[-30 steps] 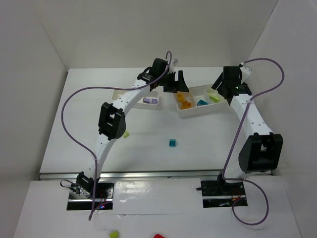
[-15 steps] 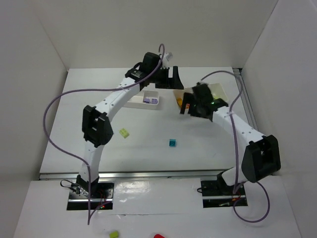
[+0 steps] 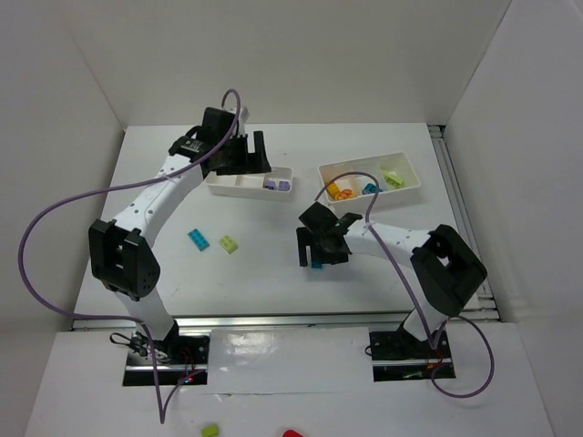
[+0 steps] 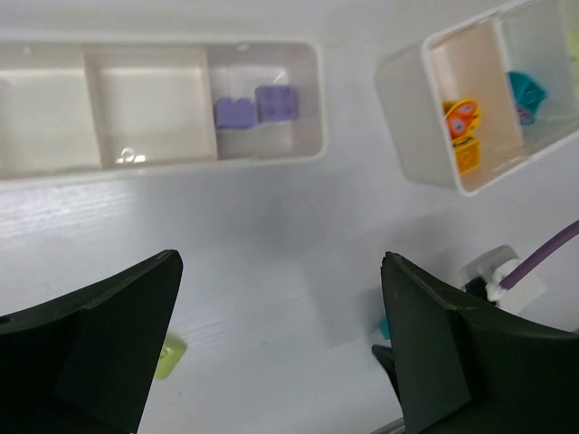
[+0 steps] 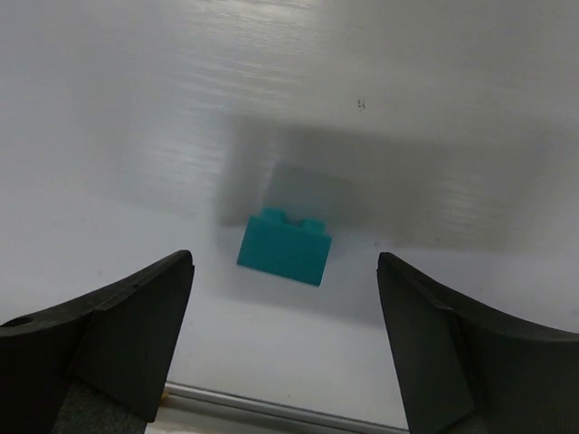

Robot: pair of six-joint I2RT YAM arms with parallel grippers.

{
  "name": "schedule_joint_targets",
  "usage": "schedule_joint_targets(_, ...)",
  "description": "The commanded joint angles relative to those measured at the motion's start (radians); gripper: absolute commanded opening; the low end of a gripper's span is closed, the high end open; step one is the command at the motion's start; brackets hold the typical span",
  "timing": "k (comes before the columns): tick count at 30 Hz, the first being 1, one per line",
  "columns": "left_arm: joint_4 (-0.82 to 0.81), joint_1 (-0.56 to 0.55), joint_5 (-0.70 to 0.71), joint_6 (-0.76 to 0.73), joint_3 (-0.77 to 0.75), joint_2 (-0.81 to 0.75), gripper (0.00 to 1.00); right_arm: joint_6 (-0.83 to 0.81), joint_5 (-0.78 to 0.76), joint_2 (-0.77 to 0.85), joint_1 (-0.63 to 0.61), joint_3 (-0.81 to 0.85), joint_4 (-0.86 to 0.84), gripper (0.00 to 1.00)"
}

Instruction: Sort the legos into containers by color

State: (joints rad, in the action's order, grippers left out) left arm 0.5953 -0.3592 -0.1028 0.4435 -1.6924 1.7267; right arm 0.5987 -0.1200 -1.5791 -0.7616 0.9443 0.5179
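Pickup of the teal brick [image 5: 284, 247] looks to be the step in hand: it lies on the table between the spread, empty fingers of the right gripper [image 3: 322, 246]. Next it should lower, close squarely, then carry the brick to the teal compartment of the right-hand tray [image 3: 366, 206]. The left gripper [image 4: 280, 264] hangs released.

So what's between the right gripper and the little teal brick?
Nothing. In the right wrist view, only bare white table separates the open right gripper from the small teal plastic brick.

Left tray [image 3: 239, 186] beside right tray [image 3: 375, 202], loose bricks [image 3: 198, 238] on table [image 3: 273, 291] in front
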Motion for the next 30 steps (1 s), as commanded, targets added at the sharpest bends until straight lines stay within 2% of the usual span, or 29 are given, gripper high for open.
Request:
schedule_joint_targets(1, 0.026, 0.003, 0.026, -0.016, 0.036, -0.042, 1.00, 0.033, -0.030, -0.050, -0.007, 0.033, -0.030, 0.88)
schedule_joint_targets(2, 0.026, 0.003, 0.026, -0.015, 0.051, -0.052, 1.00, 0.044, -0.043, -0.050, -0.007, 0.033, -0.030, 0.79)
schedule_joint_targets(4, 0.026, 0.012, 0.035, -0.015, 0.062, -0.052, 1.00, 0.055, -0.043, -0.061, -0.007, 0.033, -0.039, 0.73)
schedule_joint_targets(5, 0.026, 0.012, 0.035, -0.015, 0.062, -0.052, 0.99, 0.055, -0.043, -0.071, -0.007, 0.033, -0.039, 0.64)
schedule_joint_targets(9, 0.026, 0.022, 0.035, -0.015, 0.071, -0.052, 0.98, 0.055, -0.047, -0.071, -0.007, 0.048, -0.044, 0.43)
schedule_joint_targets(10, 0.026, 0.022, 0.035, -0.015, 0.071, -0.052, 0.98, 0.064, -0.075, -0.062, -0.007, 0.048, -0.035, 0.34)
schedule_joint_targets(12, 0.026, 0.022, 0.035, -0.015, 0.071, -0.052, 0.98, 0.064, -0.105, -0.048, 0.004, 0.094, 0.010, 0.28)
schedule_joint_targets(15, 0.026, 0.031, 0.067, -0.006, 0.082, -0.052, 0.98, 0.043, -0.180, 0.002, 0.039, 0.166, 0.076, 0.26)
schedule_joint_targets(22, 0.093, 0.052, 0.138, 0.018, 0.158, -0.084, 1.00, -0.065, -0.256, 0.053, 0.353, 0.350, 0.111, 0.26)
schedule_joint_targets(25, 0.104, 0.075, 0.147, 0.056, 0.221, -0.105, 1.00, -0.089, -0.256, -0.018, 0.457, 0.428, 0.084, 0.26)
schedule_joint_targets(28, 0.126, 0.120, 0.181, 0.110, 0.289, -0.133, 1.00, -0.100, -0.277, -0.113, 0.508, 0.519, 0.064, 0.26)
schedule_joint_targets(30, 0.139, 0.149, 0.219, 0.154, 0.335, -0.145, 0.96, -0.100, -0.277, -0.175, 0.550, 0.556, 0.045, 0.26)
